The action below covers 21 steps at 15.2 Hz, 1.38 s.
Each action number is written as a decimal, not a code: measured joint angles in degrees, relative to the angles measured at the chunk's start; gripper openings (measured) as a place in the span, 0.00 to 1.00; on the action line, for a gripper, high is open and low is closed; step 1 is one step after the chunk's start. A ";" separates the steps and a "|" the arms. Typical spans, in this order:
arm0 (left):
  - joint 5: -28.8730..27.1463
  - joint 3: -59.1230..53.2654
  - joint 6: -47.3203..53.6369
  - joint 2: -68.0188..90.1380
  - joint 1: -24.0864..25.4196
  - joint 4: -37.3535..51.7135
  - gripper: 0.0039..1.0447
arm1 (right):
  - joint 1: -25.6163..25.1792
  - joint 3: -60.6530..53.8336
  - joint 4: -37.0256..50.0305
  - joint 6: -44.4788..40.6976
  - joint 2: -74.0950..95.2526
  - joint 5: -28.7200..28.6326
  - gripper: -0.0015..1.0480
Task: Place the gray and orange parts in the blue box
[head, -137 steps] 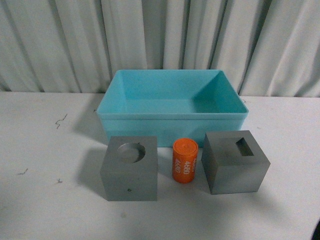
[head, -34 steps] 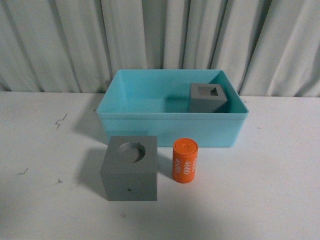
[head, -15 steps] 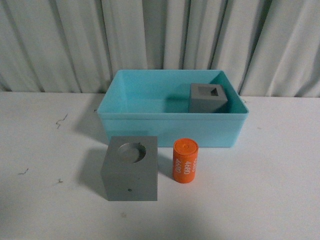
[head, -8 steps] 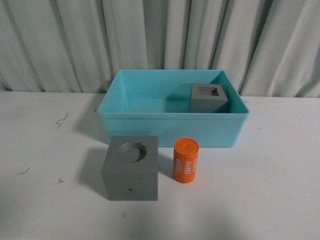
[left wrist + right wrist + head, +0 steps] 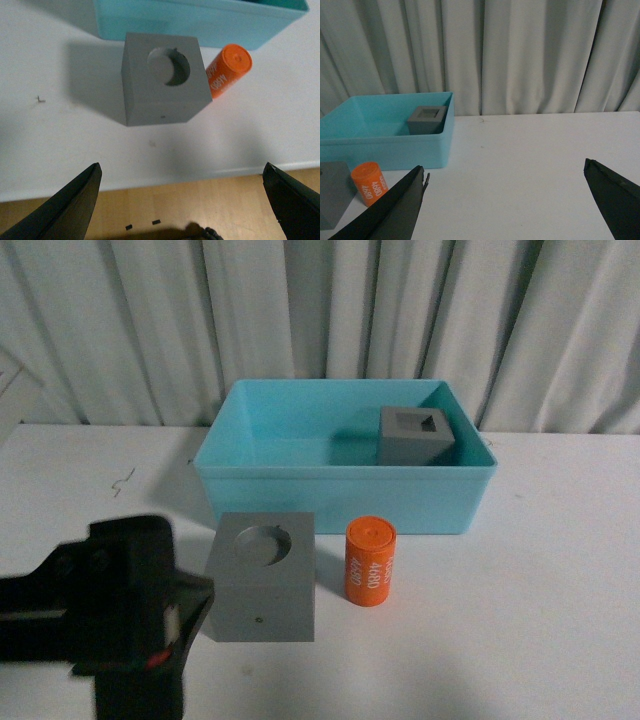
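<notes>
Front view: the biggest thing by far is the pleated pale curtain (image 5: 330, 310) across the whole back, then the white table (image 5: 560, 620) filling everything below it. Next down is the blue box (image 5: 340, 502), sitting at the back middle of the table with a long side facing the camera.

Then there's the left arm (image 5: 110, 625), a dark blurry chunk low on the left. From this angle its tip looks like it's right up against the round-recess cube. The left wrist view shows the left gripper (image 5: 182, 200) is actually short of the cube, back around the table's near edge, with some wooden floor (image 5: 200, 200) showing below it. Its fingers (image 5: 75, 202) are spread wide with nothing between them. Same deal for the right gripper (image 5: 502, 205): fingers wide apart, empty, over bare table off to the right of the box.

The round-recess cube (image 5: 262, 585) is on the table in front of the box's left half, recess facing up, so not in the box. The square-recess cube (image 5: 415, 435) is inside the box, tucked into the back right corner, recess up. Smallest is the orange cylinder (image 5: 370, 562), standing upright just right of the round-recess cube with a small gap, white digits running up its side, also outside the box.
</notes>
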 joint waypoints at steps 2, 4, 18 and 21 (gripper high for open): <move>-2.05 4.20 0.31 7.23 -0.31 2.95 0.94 | 0.00 0.00 0.00 0.00 0.00 0.00 0.94; -2.36 5.51 0.68 9.42 -0.35 3.82 0.94 | 0.00 0.00 0.00 0.02 0.00 0.00 0.94; -7.93 16.63 11.50 32.61 -1.51 14.58 0.94 | -0.02 0.00 0.00 0.02 0.00 0.00 0.94; -7.69 21.57 13.53 40.70 0.74 16.28 0.94 | 0.00 0.00 0.00 0.00 0.00 0.00 0.94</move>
